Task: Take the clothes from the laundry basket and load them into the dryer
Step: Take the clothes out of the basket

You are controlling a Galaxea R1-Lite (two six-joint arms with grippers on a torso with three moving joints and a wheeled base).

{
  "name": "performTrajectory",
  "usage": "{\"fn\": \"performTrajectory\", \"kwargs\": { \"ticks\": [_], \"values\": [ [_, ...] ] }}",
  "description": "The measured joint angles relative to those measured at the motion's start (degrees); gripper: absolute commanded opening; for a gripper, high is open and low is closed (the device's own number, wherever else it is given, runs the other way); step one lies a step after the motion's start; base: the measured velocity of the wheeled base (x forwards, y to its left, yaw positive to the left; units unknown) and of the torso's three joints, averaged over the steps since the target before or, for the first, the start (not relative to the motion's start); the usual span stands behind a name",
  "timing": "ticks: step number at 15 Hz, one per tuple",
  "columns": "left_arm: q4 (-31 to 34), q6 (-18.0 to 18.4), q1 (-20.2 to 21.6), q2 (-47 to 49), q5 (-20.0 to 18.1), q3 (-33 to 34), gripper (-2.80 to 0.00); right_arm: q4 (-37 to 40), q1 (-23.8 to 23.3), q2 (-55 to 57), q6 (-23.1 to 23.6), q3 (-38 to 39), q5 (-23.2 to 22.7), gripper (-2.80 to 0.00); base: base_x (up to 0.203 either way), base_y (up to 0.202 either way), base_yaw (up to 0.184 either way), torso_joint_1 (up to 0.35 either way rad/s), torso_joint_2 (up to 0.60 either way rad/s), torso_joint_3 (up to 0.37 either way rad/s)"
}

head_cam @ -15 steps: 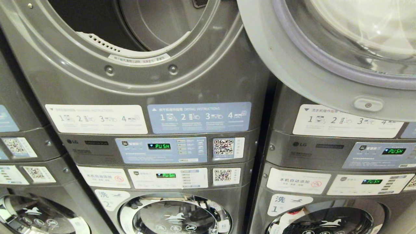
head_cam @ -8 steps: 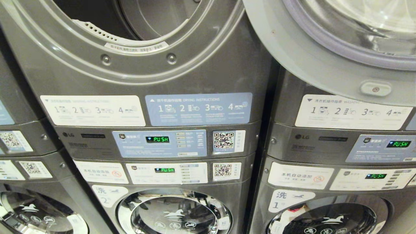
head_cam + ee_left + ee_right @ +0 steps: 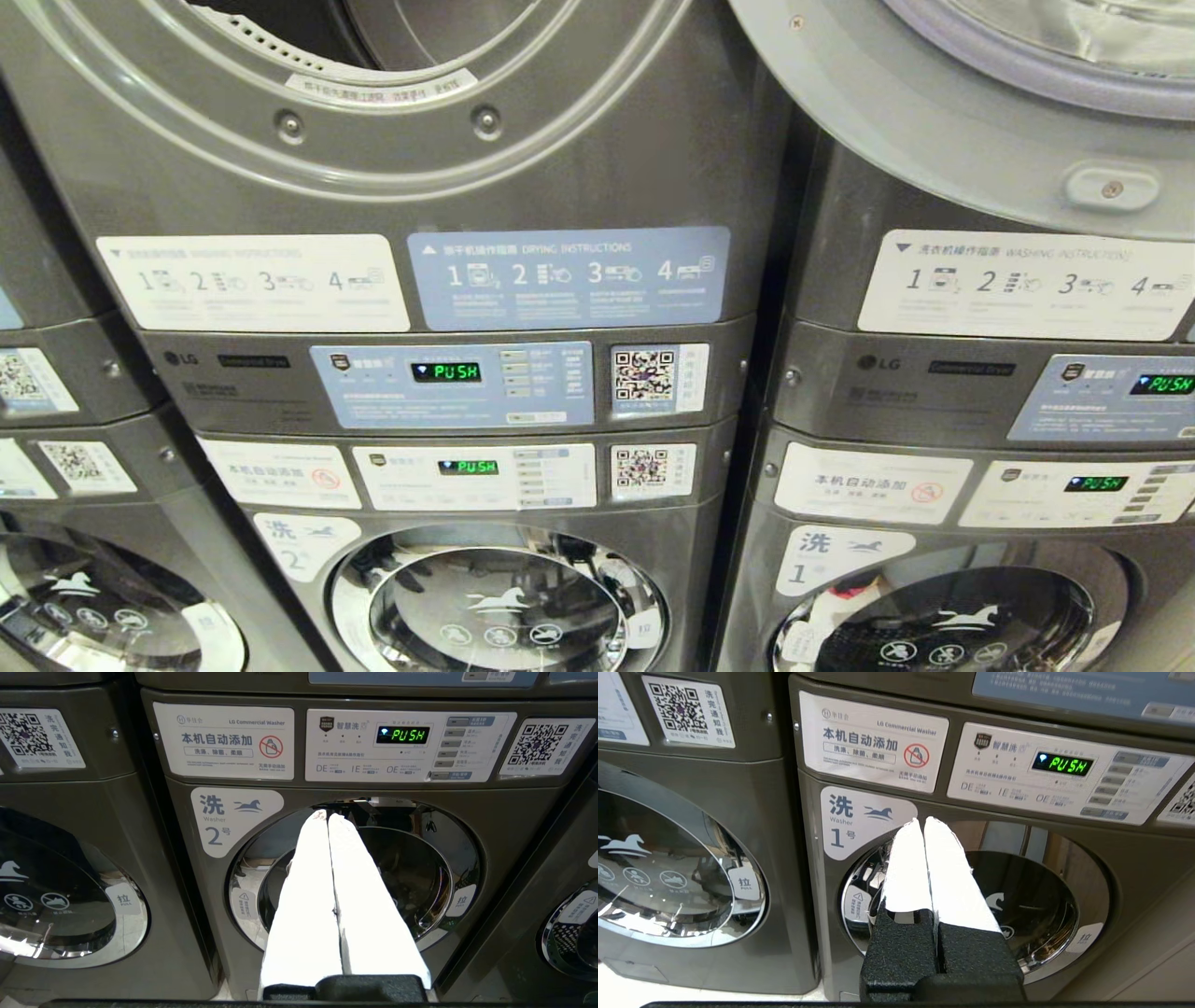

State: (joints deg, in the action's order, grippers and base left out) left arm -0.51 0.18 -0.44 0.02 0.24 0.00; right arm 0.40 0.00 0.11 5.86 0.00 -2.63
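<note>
Left gripper (image 3: 328, 815): white fingers pressed together, nothing between them, aimed at the round glass door of washer no. 2 (image 3: 355, 877). Right gripper (image 3: 923, 822): fingers likewise pressed together and empty, aimed at the door of washer no. 1 (image 3: 1008, 891); neither arm visible from the head camera. Dryer (image 3: 523, 159) stacked above washer no. 2, opening uncovered at top of head view, its door (image 3: 934, 121) swung open to the right; laundry basket and clothes not visible in any view
</note>
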Motion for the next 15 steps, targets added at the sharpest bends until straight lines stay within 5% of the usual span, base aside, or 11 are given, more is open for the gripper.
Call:
{"fn": "performTrajectory", "kwargs": {
  "ticks": [15],
  "values": [
    [0.0,0.0,0.0,0.0,0.0,0.0,-2.8,0.0,0.0,0.0,-1.2,0.0,0.2,-2.8,0.0,0.0,0.0,-0.209,0.45,0.233]
  ]
}}
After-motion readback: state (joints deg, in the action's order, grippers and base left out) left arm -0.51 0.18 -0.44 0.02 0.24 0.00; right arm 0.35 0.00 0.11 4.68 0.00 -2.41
